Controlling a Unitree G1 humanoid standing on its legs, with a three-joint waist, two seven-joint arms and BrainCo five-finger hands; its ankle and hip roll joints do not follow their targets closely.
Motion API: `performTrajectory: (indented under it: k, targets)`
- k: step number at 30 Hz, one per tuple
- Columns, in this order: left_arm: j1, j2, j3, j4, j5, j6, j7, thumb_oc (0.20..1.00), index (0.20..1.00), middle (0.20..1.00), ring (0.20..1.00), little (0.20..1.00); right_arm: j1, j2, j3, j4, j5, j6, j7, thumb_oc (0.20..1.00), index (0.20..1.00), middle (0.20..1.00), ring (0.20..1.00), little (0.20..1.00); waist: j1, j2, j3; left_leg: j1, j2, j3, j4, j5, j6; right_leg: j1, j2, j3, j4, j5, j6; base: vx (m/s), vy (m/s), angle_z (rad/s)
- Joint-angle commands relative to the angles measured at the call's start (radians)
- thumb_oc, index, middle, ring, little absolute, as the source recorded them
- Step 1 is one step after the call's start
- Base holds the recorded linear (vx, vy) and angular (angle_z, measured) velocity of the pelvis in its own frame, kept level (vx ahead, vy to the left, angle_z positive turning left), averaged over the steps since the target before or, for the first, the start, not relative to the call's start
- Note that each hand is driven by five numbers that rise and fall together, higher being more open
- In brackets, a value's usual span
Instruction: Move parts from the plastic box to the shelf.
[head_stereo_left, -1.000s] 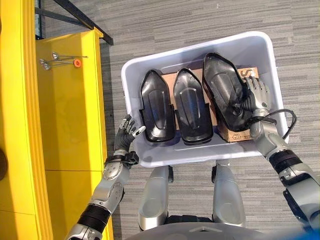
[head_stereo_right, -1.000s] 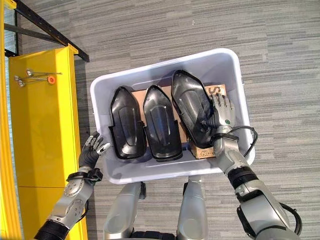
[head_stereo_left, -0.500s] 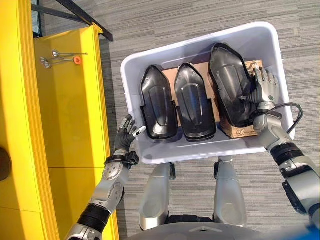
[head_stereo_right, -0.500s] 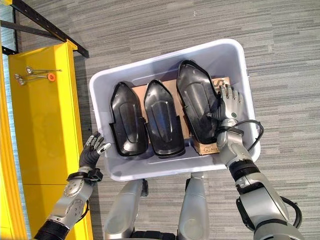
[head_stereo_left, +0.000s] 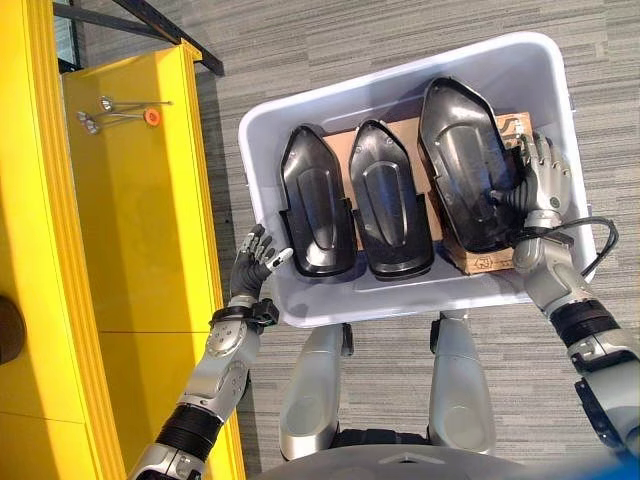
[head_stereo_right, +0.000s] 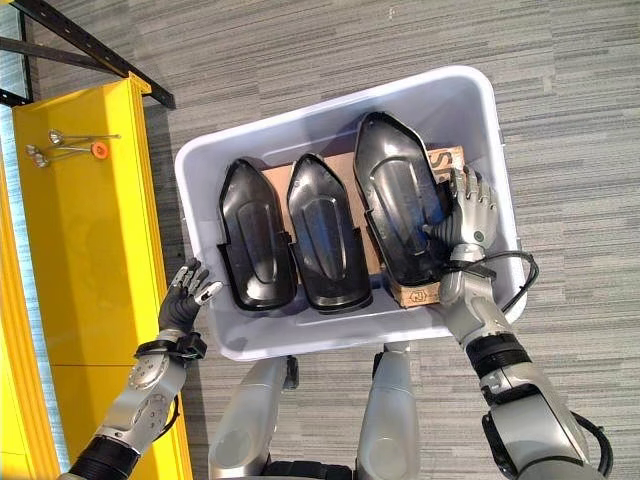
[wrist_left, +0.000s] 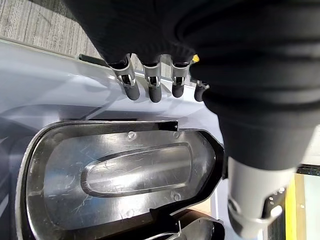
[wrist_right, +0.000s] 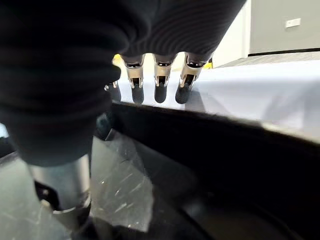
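Three glossy black moulded plastic shells (head_stereo_left: 384, 212) lie in the pale grey plastic box (head_stereo_left: 300, 110). The right hand (head_stereo_left: 540, 180) rests spread fingers against the rightmost shell, over brown cardboard (head_stereo_left: 480, 262). The left hand (head_stereo_left: 252, 268), fingers relaxed, hovers outside the rim beside the yellow shelf (head_stereo_left: 140, 230).

Grey striped carpet (head_stereo_left: 400, 40); a black metal bar (head_stereo_right: 80, 50) crosses it.

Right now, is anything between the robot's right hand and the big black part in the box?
No. The right robot hand is already against the edge of the rightmost part, thumb on its face. Nothing lies between them; the part leans on a cardboard piece inside the box.
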Motion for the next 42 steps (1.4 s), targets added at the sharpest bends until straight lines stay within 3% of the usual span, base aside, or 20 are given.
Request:
performTrajectory:
  k: [1,8,16,32,33,34,36,37,42]
  targets:
    - [0.031,0.041,0.016,-0.051,0.027,-0.044,0.019,1.000,1.000,1.000,1.000,1.000,0.028,-0.013,-0.049,-0.034,0.029,-0.014,-0.062,1.000,1.000,1.000,1.000,1.000,-0.014,-0.057,-0.013,0.011,0.044,-0.018,0.157,-0.124,-0.024,-0.035,-0.070,-0.023,0.116,-0.035,0.015,0.00,0.000,0.00]
    - [0.033,0.045,0.019,-0.059,0.033,-0.045,0.029,1.000,1.000,1.000,1.000,1.000,0.070,-0.007,-0.075,-0.091,0.032,-0.025,-0.079,1.000,1.000,1.000,1.000,1.000,-0.021,-0.064,-0.012,0.004,0.044,-0.019,0.164,-0.127,-0.025,-0.036,-0.070,-0.023,0.115,-0.035,0.015,0.00,0.000,0.00]
    - [0.031,0.047,0.011,-0.055,0.036,-0.046,0.033,1.000,1.000,1.000,1.000,1.000,0.068,0.018,-0.067,-0.016,0.061,-0.011,-0.089,1.000,1.000,1.000,1.000,1.000,-0.022,-0.064,-0.008,0.001,0.045,-0.019,0.170,-0.133,-0.025,-0.038,-0.066,-0.021,0.119,-0.038,0.013,0.00,0.000,0.00]
    - [0.023,0.051,0.011,-0.041,0.031,-0.058,0.021,1.000,1.000,1.000,1.000,1.000,-0.026,0.022,0.091,0.209,-0.056,0.047,0.008,1.000,1.000,1.000,1.000,1.000,-0.010,-0.055,0.004,-0.027,0.040,-0.024,0.181,-0.128,-0.025,-0.053,-0.064,-0.026,0.126,-0.035,0.012,0.00,0.000,0.00]
    - [0.020,0.051,0.009,-0.039,0.028,-0.059,0.019,1.000,1.000,1.000,1.000,1.000,-0.038,0.024,0.101,0.241,-0.056,0.051,0.013,0.856,0.856,0.856,0.856,0.856,-0.006,-0.055,0.006,-0.031,0.040,-0.027,0.182,-0.127,-0.025,-0.053,-0.065,-0.028,0.125,-0.034,0.012,0.00,0.000,0.00]
    - [0.019,0.052,0.008,-0.038,0.028,-0.060,0.020,1.000,1.000,1.000,1.000,1.000,-0.043,0.026,0.107,0.259,-0.056,0.054,0.020,0.564,0.564,0.564,0.564,0.564,-0.005,-0.055,0.007,-0.032,0.038,-0.028,0.183,-0.127,-0.025,-0.053,-0.065,-0.028,0.125,-0.034,0.012,0.00,0.000,0.00]
    - [0.018,0.053,0.006,-0.037,0.027,-0.059,0.018,1.000,1.000,1.000,1.000,1.000,-0.052,0.029,0.116,0.282,-0.055,0.060,0.029,0.266,0.266,0.266,0.266,0.266,-0.004,-0.055,0.008,-0.034,0.038,-0.028,0.184,-0.126,-0.025,-0.054,-0.064,-0.028,0.126,-0.034,0.011,0.00,0.000,0.00]
    - [0.016,0.053,0.006,-0.036,0.026,-0.058,0.019,1.000,1.000,1.000,1.000,1.000,-0.059,0.031,0.122,0.301,-0.054,0.062,0.034,0.200,0.200,0.200,0.200,0.200,-0.003,-0.054,0.009,-0.035,0.037,-0.029,0.185,-0.126,-0.025,-0.054,-0.064,-0.030,0.127,-0.034,0.011,0.00,0.000,0.00]
    - [0.029,0.055,0.007,-0.038,0.022,-0.055,0.012,1.000,1.000,1.000,1.000,1.000,-0.068,0.040,0.139,0.358,-0.046,0.067,0.052,0.200,0.200,0.200,0.200,0.200,0.001,-0.055,0.011,-0.042,0.036,-0.033,0.188,-0.125,-0.024,-0.057,-0.065,-0.032,0.127,-0.033,0.010,0.00,-0.001,0.01]
